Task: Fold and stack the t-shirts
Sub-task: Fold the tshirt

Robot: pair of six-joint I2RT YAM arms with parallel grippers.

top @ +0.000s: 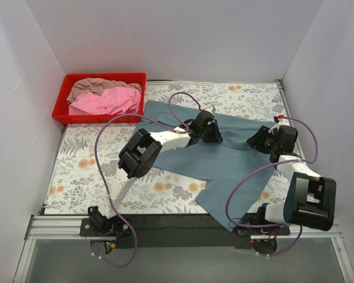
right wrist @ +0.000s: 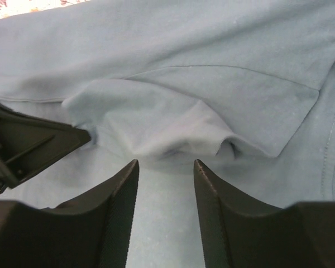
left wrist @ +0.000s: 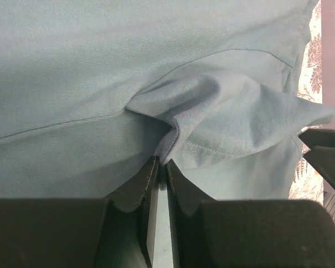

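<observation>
The blue-grey t-shirt (top: 224,162) lies spread on the flowered table, its lower part hanging over the near edge. My left gripper (top: 214,131) is shut on a raised fold of the blue-grey t-shirt (left wrist: 173,134), pinched at the tips. My right gripper (top: 255,141) is open just above the same shirt (right wrist: 173,128), its fingertips close to a bunched fold and nothing between them. The pink t-shirt (top: 106,101) and the beige-tan t-shirt (top: 94,86) lie crumpled in the red tray (top: 62,100) at the back left.
White walls close the table on three sides. Purple cables loop over both arms. The flowered tablecloth (top: 88,165) is bare at the left front. The other arm's gripper shows at the right edge of the left wrist view (left wrist: 329,159) and at the left of the right wrist view (right wrist: 28,145).
</observation>
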